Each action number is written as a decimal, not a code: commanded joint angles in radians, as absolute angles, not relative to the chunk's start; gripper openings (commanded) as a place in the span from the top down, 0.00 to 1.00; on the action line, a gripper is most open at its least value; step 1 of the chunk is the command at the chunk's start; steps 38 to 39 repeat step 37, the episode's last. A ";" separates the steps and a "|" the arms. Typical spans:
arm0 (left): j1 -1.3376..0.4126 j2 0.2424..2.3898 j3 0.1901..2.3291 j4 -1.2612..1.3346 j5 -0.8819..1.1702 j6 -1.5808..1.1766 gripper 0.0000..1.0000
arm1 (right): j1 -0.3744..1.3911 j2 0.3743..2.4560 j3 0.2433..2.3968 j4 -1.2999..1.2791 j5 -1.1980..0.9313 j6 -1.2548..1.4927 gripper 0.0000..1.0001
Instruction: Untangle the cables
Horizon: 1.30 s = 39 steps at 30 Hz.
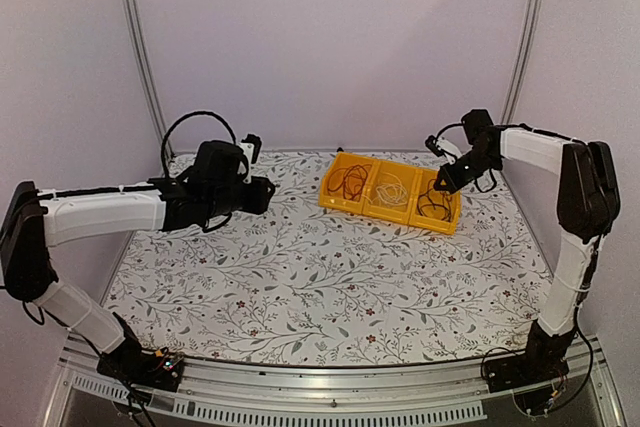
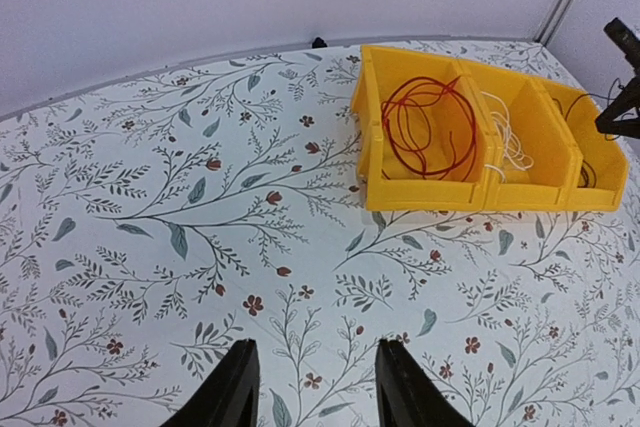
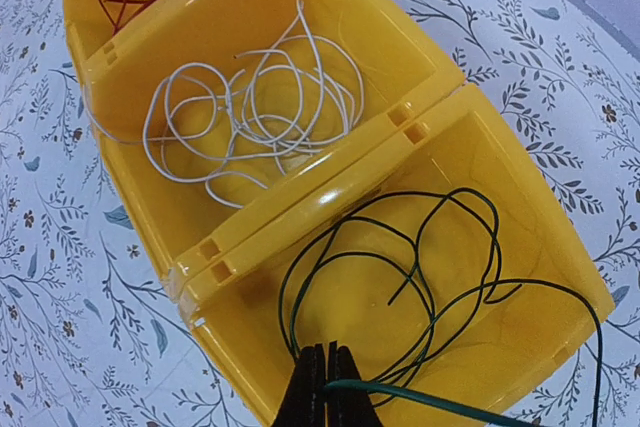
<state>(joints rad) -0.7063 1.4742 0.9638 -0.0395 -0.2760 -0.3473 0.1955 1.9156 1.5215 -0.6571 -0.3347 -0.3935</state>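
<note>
Three cables lie apart in a row of yellow bins (image 1: 366, 215). The red-brown cable (image 2: 430, 127) is coiled in the left bin, the white cable (image 3: 250, 107) in the middle bin, and the dark green cable (image 3: 440, 257) in the right bin. My right gripper (image 3: 327, 372) hangs over the right bin's near wall, shut on a strand of the dark green cable that runs off to the right. My left gripper (image 2: 318, 377) hovers over the bare tablecloth left of the bins, open with nothing between its fingers. No black cable shows in the bins.
The three bins (image 3: 330, 182) stand joined side by side at the back right of the floral tablecloth (image 1: 300, 287). Walls and metal frame posts (image 1: 135, 37) close the back and sides.
</note>
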 commanded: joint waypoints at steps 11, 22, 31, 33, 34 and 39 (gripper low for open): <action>-0.698 1.478 1.018 -0.048 -0.257 -0.344 0.57 | 0.218 2.061 1.582 -0.707 -0.268 -0.534 0.76; -0.689 1.422 1.006 -0.052 -0.320 -0.275 0.55 | 0.176 1.835 1.535 -0.923 -0.209 -0.624 0.55; -0.650 1.368 1.007 -0.137 -0.377 -0.254 0.54 | 0.076 1.453 1.330 -0.468 -0.113 -0.385 0.44; -0.647 1.356 1.004 -0.126 -0.381 -0.255 0.53 | 0.075 1.392 1.268 -0.385 -0.112 -0.384 0.45; -0.645 1.353 1.003 -0.118 -0.379 -0.256 0.53 | 0.075 1.374 1.259 -0.372 -0.113 -0.376 0.45; -0.643 1.363 1.011 -0.114 -0.370 -0.267 0.53 | 0.076 1.378 1.248 -0.361 -0.101 -0.282 0.39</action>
